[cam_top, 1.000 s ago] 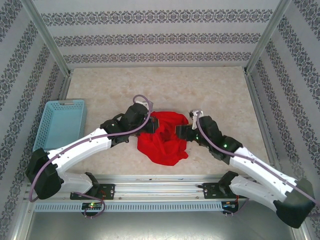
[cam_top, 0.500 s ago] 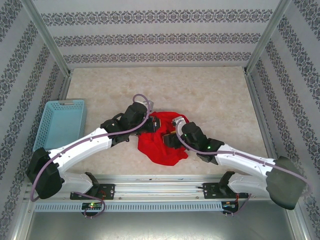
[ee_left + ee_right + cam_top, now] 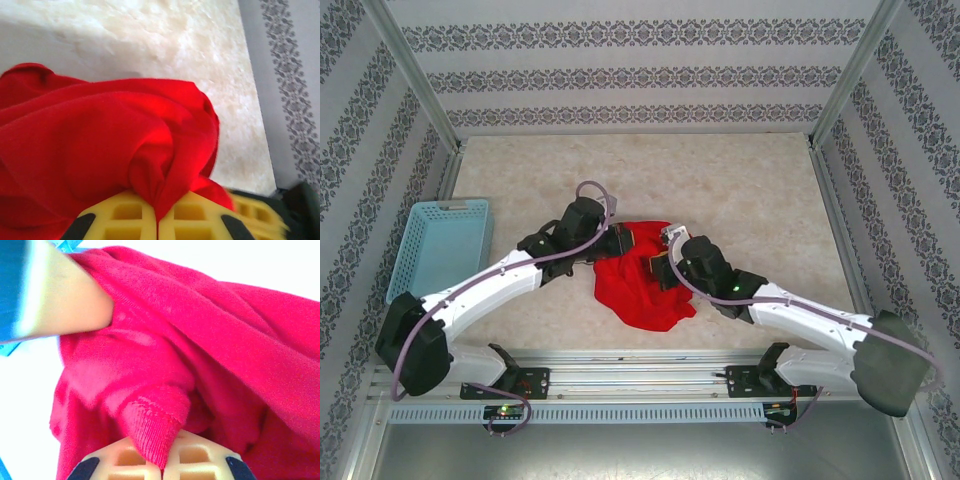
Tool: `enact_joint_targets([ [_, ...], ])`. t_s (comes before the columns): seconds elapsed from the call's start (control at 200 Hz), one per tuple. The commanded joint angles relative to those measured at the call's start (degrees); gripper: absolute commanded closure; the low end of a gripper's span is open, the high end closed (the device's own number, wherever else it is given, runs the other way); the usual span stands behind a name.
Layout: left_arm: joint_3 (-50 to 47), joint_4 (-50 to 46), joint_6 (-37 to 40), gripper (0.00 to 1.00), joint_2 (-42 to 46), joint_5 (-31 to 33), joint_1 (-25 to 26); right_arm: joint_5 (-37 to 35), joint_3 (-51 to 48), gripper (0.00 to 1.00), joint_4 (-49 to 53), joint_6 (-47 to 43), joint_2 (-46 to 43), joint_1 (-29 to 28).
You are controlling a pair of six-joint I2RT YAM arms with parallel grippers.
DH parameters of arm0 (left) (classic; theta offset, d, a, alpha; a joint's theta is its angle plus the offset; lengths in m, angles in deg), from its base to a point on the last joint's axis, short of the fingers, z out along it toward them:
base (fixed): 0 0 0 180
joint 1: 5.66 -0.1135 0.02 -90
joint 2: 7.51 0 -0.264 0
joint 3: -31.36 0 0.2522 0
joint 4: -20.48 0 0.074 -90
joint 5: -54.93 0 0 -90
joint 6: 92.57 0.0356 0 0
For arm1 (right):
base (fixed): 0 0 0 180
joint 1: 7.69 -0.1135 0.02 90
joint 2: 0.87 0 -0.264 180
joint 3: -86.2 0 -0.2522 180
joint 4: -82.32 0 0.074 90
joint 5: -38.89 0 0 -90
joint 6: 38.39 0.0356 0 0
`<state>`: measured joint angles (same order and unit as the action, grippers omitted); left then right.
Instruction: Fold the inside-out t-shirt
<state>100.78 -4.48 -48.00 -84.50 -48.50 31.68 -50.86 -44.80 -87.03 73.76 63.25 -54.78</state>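
Note:
The inside-out t-shirt (image 3: 642, 288) is a crumpled bright red heap on the table, near the middle front. My left gripper (image 3: 623, 238) is at its upper left edge, shut on a pinched fold of the red cloth (image 3: 150, 170) that rises between the yellow fingers (image 3: 122, 215). My right gripper (image 3: 657, 268) is over the heap's upper middle, shut on a ribbed hem of the t-shirt (image 3: 155, 432) squeezed between its pale fingers (image 3: 192, 455). The rest of the cloth hangs bunched in front of both wrist cameras.
A light blue mesh basket (image 3: 442, 246) stands at the table's left edge. Beige marbled tabletop (image 3: 720, 180) stretches behind the shirt to patterned walls. A metal rail (image 3: 640, 358) runs along the near edge by the arm bases.
The right gripper moved left onto the shirt and shut on its hem. The left gripper shifted slightly up and left, still holding cloth; the heap's top edge has drawn in.

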Motion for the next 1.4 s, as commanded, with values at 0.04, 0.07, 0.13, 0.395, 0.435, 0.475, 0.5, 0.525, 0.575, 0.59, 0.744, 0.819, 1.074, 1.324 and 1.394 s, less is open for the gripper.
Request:
enact_joint_targets([
  [0.04, 5.4, -5.9, 5.9, 0.86, -5.2, 5.7, -2.4, 0.7, 5.9, 1.0, 10.3, 2.4, -7.6, 0.4],
  [0.07, 7.5, -8.4, 7.7, 0.85, -7.0, 8.0, -2.5, 1.5, 7.5, 1.0, 12.3, 3.2, -8.8, 0.4],
  [0.13, 11.7, -13.5, 10.8, 0.79, -10.4, 12.6, -2.6, 2.2, 10.7, 1.0, 15.7, 5.0, -10.3, 0.6],
  [0.395, 12.8, -20.3, 13.7, 0.45, -1.0, 28.5, 7.1, 1.2, 19.6, 1.0, 23.2, 10.4, -9.5, 2.4],
  [0.435, 12.2, -20.9, 14.1, 0.43, 1.3, 32.1, 10.7, 1.3, 20.5, 1.0, 23.7, 11.0, -9.0, 2.8],
  [0.475, 11.6, -21.1, 14.3, 0.42, 3.1, 35.5, 14.6, 1.1, 21.6, 1.0, 24.4, 11.2, -8.3, 2.9],
  [0.5, 11.1, -20.9, 14.4, 0.41, 3.9, 36.8, 16.9, 1.0, 22.3, 1.0, 24.7, 11.2, -7.9, 2.8],
  [0.525, 10.6, -20.3, 14.4, 0.39, 4.5, 37.4, 18.7, 0.9, 22.8, 1.0, 24.9, 11.2, -7.5, 2.9],
  [0.575, 9.4, -18.8, 14.1, 0.37, 5.0, 36.9, 21.4, 1.3, 23.7, 1.0, 24.9, 11.1, -7.1, 2.9],
  [0.59, 9.0, -18.2, 14.0, 0.37, 5.0, 36.6, 22.1, 1.3, 23.9, 1.0, 24.8, 11.1, -6.9, 2.9],
  [0.744, 7.8, -13.1, 13.0, 0.32, 2.3, 33.5, 24.0, 2.3, 24.9, 1.0, 24.3, 11.2, -6.4, 2.8],
  [0.819, 8.8, -12.4, 12.9, 0.32, 0.7, 34.8, 23.8, 2.4, 24.6, 1.0, 24.2, 11.3, -6.7, 2.7],
  [1.074, 9.6, -10.2, 13.1, 0.41, -2.4, 31.4, 20.1, 2.1, 22.3, 1.0, 24.3, 12.1, -8.9, 2.7],
  [1.324, 11.0, -10.0, 13.0, 0.58, -5.4, 28.9, 18.7, 0.8, 21.5, 1.0, 25.1, 12.2, -9.4, 2.7],
  [1.394, 12.6, -11.6, 13.7, 0.7, -5.0, 29.9, 18.3, -2.1, 23.2, 1.0, 28.7, 10.7, -8.8, 3.1],
])
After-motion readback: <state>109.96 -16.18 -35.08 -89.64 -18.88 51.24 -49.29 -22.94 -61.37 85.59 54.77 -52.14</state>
